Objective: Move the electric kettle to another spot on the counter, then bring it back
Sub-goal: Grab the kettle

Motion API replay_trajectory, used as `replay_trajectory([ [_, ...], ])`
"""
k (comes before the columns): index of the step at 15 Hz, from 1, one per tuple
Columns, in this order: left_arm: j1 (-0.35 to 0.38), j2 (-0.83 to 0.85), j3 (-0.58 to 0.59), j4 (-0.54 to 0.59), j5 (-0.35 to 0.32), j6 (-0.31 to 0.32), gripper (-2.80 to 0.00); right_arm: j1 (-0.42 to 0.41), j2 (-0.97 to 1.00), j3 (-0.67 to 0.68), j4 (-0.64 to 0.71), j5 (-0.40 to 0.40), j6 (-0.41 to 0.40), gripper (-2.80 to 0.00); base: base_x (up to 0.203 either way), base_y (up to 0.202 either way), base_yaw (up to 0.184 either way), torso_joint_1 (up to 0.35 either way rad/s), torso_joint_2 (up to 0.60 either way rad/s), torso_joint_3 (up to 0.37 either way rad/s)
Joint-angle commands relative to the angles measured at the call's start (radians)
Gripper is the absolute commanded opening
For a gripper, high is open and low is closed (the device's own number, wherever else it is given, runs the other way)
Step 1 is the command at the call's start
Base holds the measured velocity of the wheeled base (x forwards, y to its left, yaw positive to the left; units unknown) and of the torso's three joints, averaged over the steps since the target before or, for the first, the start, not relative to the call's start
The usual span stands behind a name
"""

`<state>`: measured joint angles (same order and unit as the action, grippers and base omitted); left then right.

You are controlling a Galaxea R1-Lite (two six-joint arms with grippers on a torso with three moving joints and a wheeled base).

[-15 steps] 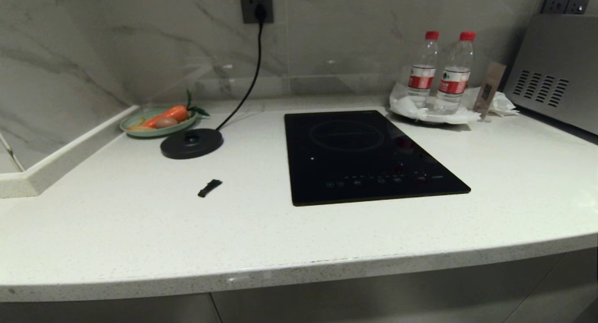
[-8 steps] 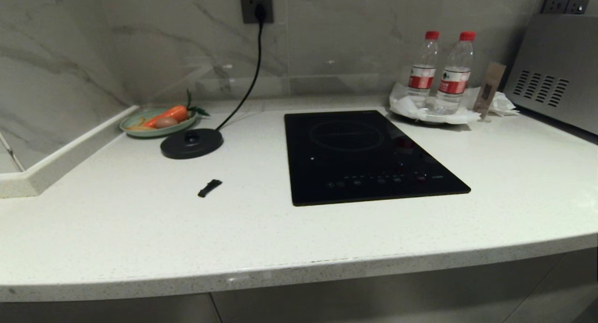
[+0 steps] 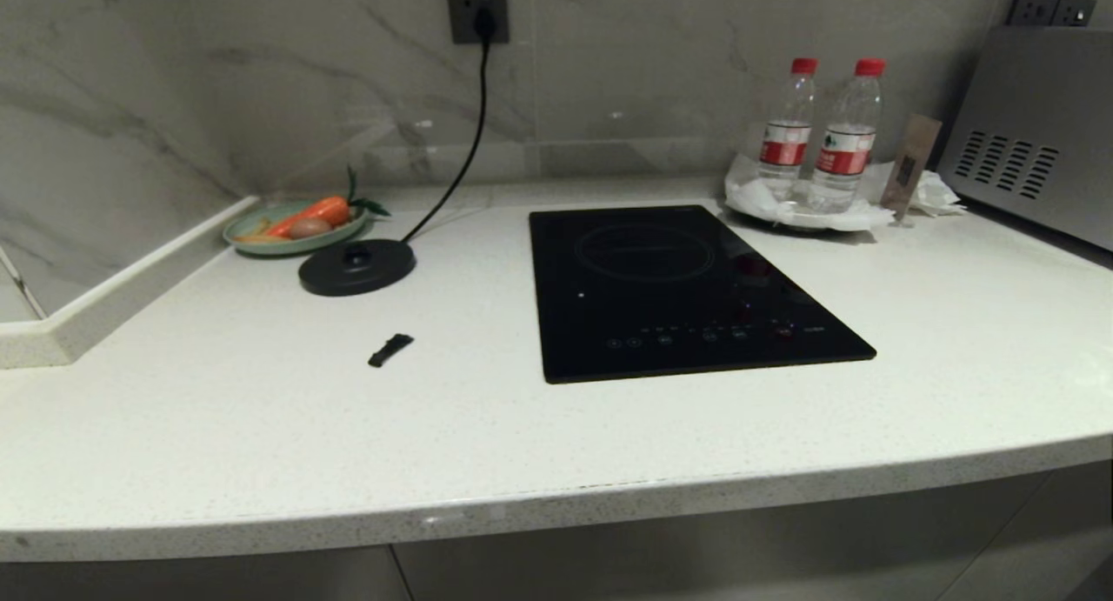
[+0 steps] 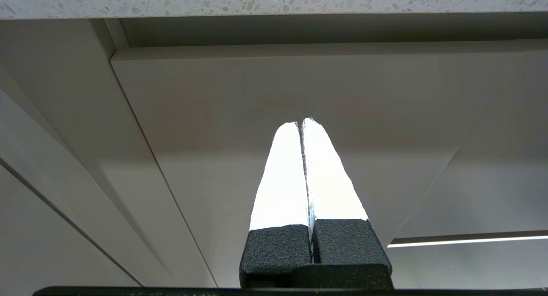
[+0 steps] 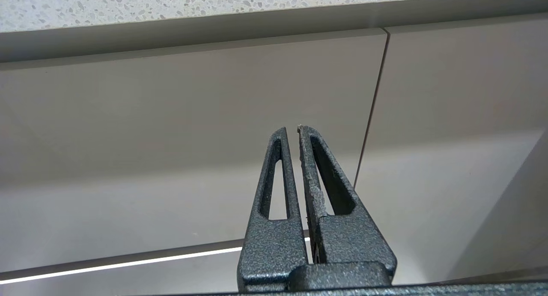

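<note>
The electric kettle is out of view in all three views. The counter (image 3: 261, 436) is a white speckled worktop with a curved front edge, and neither arm shows above it in the head view. Both arms hang low in front of the cabinet fronts below the counter's edge (image 4: 257, 0). My left gripper (image 4: 301, 121) is shut, its white fingers pressed together with nothing between them. The dark fingers of my right gripper (image 5: 292, 128) are also shut on nothing, under the counter's edge (image 5: 171, 4).
A flat black base disc (image 3: 356, 266) with a cord to the wall socket sits at the back left, beside a green plate (image 3: 252, 241) of vegetables. A small black piece (image 3: 390, 350) lies nearer. A black hob (image 3: 687, 288), two bottles (image 3: 787, 131) and a metal appliance (image 3: 1035, 136) stand to the right.
</note>
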<state>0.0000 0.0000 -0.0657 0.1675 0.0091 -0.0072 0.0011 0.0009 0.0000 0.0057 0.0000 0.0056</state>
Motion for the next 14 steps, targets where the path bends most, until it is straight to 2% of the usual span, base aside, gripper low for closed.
replay_trajectory([
  [1, 0.000, 0.000, 0.001, 0.001, 0.000, 0.000, -2.80, 0.000, 0.001, 0.000, 0.000, 0.000, 0.001, -2.80, 0.000, 0.000, 0.000, 0.000, 0.00, 0.000],
  [6, 0.000, 0.000, 0.000, 0.001, 0.000, 0.000, -2.80, 0.000, 0.001, 0.000, 0.000, 0.000, 0.001, -2.80, 0.000, 0.000, 0.000, 0.006, -0.06, -0.060],
  [14, 0.000, 0.000, 0.001, 0.001, 0.000, 0.000, -2.80, 0.000, 0.001, 0.000, 0.000, 0.000, 0.001, -2.80, 0.000, 0.000, 0.000, 0.072, -0.44, -0.363],
])
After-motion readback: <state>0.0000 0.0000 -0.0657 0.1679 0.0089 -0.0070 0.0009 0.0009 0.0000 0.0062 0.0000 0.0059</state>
